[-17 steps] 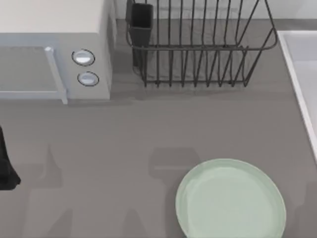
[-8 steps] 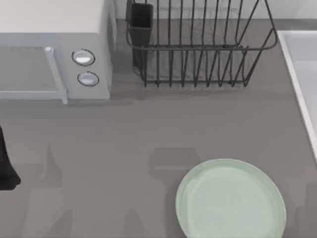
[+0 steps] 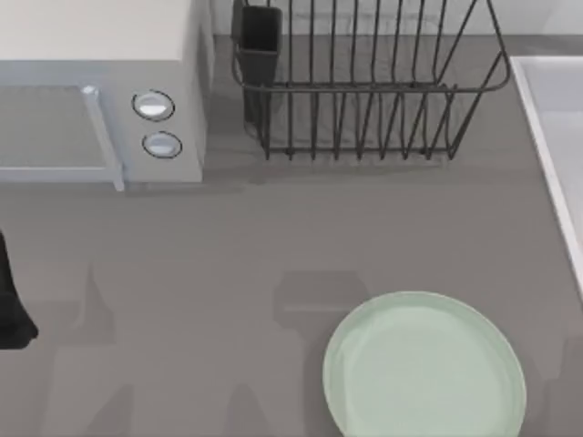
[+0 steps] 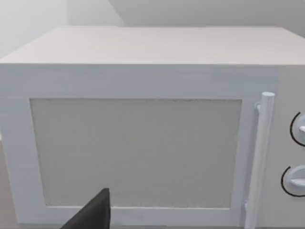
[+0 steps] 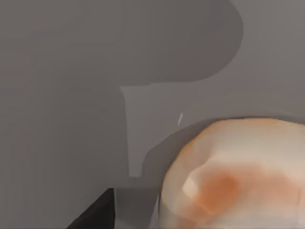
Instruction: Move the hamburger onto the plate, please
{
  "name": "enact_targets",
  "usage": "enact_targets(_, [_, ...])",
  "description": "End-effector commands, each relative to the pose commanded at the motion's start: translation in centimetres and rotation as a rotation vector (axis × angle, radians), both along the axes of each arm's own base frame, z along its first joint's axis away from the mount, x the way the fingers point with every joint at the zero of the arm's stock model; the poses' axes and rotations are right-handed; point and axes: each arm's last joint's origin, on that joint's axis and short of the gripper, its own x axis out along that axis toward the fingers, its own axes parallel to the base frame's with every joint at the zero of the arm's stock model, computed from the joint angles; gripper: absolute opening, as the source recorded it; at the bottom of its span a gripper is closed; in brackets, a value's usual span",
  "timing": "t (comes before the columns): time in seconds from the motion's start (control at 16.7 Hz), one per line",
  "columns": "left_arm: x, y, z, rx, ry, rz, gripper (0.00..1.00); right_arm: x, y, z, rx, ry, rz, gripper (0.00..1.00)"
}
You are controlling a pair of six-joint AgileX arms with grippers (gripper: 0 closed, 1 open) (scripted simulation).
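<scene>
The hamburger [image 5: 238, 181], a tan bun with orange and whitish patches, looms close in the right wrist view, above the grey table. My right gripper [image 5: 190, 222] holds it, and one dark finger [image 5: 95, 212] shows beside it. The pale mint-green plate [image 3: 424, 369] lies bare at the front right of the table in the top view. My left arm [image 3: 11, 309] is parked at the left edge, facing the microwave [image 4: 143, 143], and one of its dark fingers [image 4: 93, 212] shows in the left wrist view.
A white microwave [image 3: 100, 91] with two dials and a closed door stands at the back left. A black wire dish rack [image 3: 364, 82] stands at the back middle. A white sink edge [image 3: 556, 137] runs along the right side.
A faint shadow at the table's front right edge has shifted a little. The plate and my left arm have not moved.
</scene>
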Motion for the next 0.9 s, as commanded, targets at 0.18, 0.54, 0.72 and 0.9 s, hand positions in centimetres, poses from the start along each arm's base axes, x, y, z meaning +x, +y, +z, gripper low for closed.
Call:
enact_targets(0.18, [0.0,0.0,0.0,0.000,0.000,0.000,1.00,0.0,0.0,0.0,0.000,0.000,0.000,0.00])
enact_targets(0.54, [0.0,0.0,0.0,0.000,0.000,0.000,1.00,0.0,0.0,0.0,0.000,0.000,0.000,0.00])
enact_targets(0.72, [0.0,0.0,0.0,0.000,0.000,0.000,1.00,0.3,-0.2,2.6,-0.003,-0.039,-0.001,0.00])
enact_targets(0.9, [0.0,0.0,0.0,0.000,0.000,0.000,1.00,0.8,-0.4,4.8,-0.003,-0.041,0.001,0.00])
